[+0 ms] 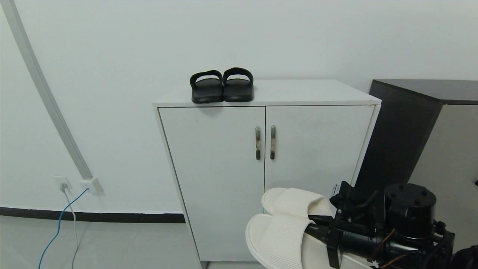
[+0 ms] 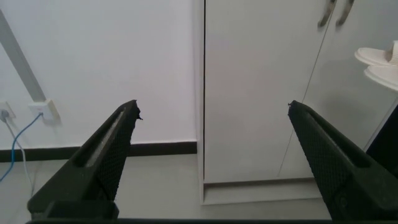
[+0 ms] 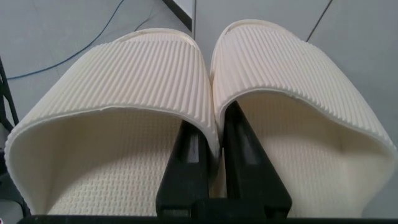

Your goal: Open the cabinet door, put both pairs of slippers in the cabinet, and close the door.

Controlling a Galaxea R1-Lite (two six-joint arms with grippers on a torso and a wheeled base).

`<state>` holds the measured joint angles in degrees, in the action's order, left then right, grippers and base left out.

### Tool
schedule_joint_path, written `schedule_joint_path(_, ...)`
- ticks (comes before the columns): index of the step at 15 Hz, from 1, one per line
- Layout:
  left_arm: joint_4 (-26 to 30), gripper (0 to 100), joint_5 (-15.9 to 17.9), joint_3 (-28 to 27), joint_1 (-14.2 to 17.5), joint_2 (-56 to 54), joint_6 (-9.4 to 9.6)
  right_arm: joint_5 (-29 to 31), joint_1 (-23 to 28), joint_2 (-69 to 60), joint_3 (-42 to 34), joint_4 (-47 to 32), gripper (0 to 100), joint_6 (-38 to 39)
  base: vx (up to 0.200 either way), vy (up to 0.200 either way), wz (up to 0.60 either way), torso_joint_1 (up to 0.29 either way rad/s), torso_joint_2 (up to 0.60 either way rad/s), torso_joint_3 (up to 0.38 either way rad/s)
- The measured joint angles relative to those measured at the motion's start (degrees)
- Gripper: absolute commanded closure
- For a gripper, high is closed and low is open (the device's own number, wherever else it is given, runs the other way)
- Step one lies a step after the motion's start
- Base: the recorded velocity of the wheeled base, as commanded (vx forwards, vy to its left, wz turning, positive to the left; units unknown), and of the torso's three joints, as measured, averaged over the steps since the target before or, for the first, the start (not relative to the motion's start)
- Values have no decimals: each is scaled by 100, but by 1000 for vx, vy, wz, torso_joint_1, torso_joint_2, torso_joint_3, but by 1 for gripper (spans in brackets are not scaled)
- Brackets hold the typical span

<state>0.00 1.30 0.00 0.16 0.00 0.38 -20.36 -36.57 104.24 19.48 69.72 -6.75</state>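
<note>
The white cabinet stands against the wall with both doors closed, and its two metal handles meet at the centre. A pair of black slippers sits on its top, towards the left. Low in front of the right door, my right gripper is shut on a pair of cream ribbed slippers, pinching their touching inner sides together. My left gripper is open and holds nothing. It points level towards the cabinet's left edge. The cream slippers show off to one side in the left wrist view.
A dark cabinet stands close against the white one's right side. On the wall to the left are a slanting cable duct and sockets, with a blue and a grey cable trailing to the grey floor.
</note>
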Motion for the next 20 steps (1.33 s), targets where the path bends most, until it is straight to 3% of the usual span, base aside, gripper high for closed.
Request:
schedule_joint_path(2, 2, 0, 2, 0, 0, 0, -2, 0, 0, 11, -11, -4, 100, 0, 0, 0, 0, -32, 388, 310)
schedule_joint_path(13, -101, 0, -20, -5, -2, 5, 17, 6, -28, 20, -77, 5, 100, -115, 0, 0, 0, 0, 5, -2)
schedule_joint_path(16, -152, 0, 35, -347, 0, 52, -87, 20, -26, 20, -94, 7, 100, -118, 0, 0, 0, 0, 0, 0)
schedule_joint_path(17, -130, 0, 154, -663, 0, 149, -119, 20, -28, 17, -96, 7, 100, -129, 0, 0, 0, 0, 0, 0)
schedule_joint_path(20, -43, 0, 985, -1078, 5, 864, -54, 27, -96, 17, -168, 2, 100, -244, 0, 0, 0, -28, 108, 116)
